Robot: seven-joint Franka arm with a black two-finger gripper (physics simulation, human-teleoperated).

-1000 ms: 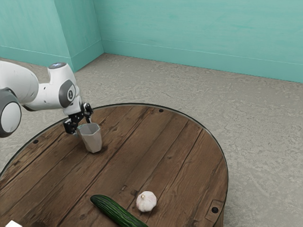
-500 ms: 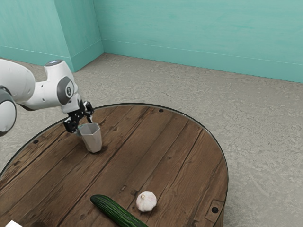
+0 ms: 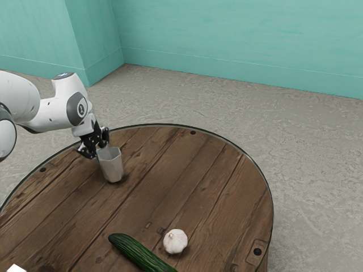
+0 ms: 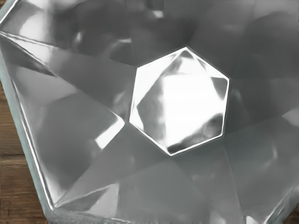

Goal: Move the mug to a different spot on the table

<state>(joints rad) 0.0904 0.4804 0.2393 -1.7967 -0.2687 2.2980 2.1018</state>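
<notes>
**A:** From the exterior view, where is the mug (image 3: pixel 112 165)?

**B:** It stands upright on the round wooden table (image 3: pixel 215 187), far back toward the exterior view's left. It is well apart from the cucumber (image 3: pixel 139 254) and the garlic (image 3: pixel 175 241) at the near edge.

**A:** And the gripper (image 3: pixel 93 146)?

**B:** It is down at the mug's rim, on its left side. Whether the jaws clench the wall or stand loose, I cannot tell.

**A:** And the wrist view?

**B:** It looks straight down into the mug (image 4: pixel 93 140), with its bright six-sided bottom under the hand. A strip of table (image 4: pixel 9 186) wood shows beside the outer wall.
</notes>
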